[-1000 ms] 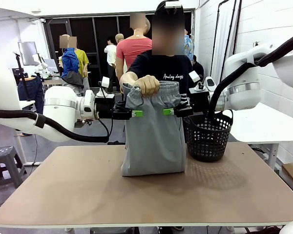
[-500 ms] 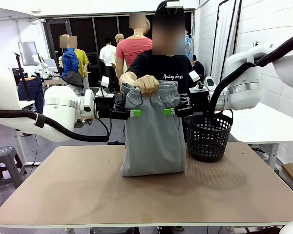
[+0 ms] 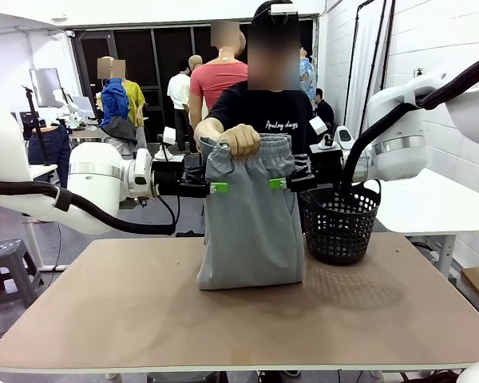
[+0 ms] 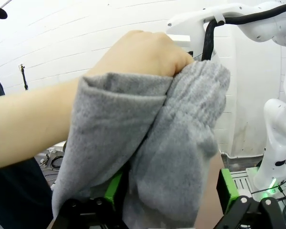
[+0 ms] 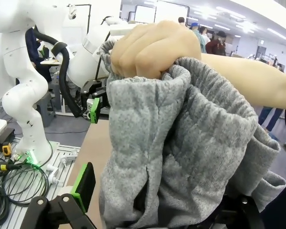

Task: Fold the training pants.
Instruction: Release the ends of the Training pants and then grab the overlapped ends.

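The white rounded left arm (image 3: 96, 179) carries a black cable (image 3: 104, 219) and green-padded gripper (image 3: 217, 188).

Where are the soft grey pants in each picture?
Front view: the light grey soft-fabric training pants hang in the middle.
Left wrist view: pants fill the centre, top to bottom.
Right wrist view: pants fill the centre and right.
Shared landmark: the person's hand gripping the waistband on top.

Front camera fixed between the arms, facing across the table (image 3: 104, 307) at the person, mid-distance; wrist cameras look along the left gripper (image 4: 170, 189) and right gripper (image 5: 162, 195) from opposite sides, very close — all three share the training pants (image 3: 251, 223) bunched under the person's hand (image 3: 239, 140).
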Tool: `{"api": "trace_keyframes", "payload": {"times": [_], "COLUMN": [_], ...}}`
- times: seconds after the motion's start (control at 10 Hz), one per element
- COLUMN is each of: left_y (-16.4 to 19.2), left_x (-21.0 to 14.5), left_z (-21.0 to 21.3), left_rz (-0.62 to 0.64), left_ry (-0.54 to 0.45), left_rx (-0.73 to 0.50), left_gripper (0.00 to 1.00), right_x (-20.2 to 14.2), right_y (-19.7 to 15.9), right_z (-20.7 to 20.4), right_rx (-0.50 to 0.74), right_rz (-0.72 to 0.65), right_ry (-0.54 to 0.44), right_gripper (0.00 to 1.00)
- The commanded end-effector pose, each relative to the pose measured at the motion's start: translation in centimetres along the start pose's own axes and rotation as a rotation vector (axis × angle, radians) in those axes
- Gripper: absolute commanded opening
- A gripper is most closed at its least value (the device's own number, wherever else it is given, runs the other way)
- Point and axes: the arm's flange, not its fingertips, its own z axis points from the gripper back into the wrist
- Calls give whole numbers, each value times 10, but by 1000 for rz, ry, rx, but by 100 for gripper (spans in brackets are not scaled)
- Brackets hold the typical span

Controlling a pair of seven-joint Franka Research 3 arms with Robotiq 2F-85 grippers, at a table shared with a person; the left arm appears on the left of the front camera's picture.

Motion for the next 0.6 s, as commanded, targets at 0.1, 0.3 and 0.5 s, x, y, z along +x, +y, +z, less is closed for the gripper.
{"api": "trace_keyframes", "payload": {"times": [0.1,0.3,0.5], "left_y": [-13,-16,-17], "left_x": [-3,-4,-5], "left_z": [16,24,28], "left_rz": [18,18,18], "left_ry": [-13,-19,-21], "left_rx": [75,105,115], "left_gripper": [100,100,100], "right_x": [-3,-5,-8], "right_y": [7,11,15], "right_z": [8,15,24], "right_rx": [-35,-58,-81], "right_rz": [-32,-36,-46], "right_ry": [21,26,36], "right_gripper": [100,100,100]}}
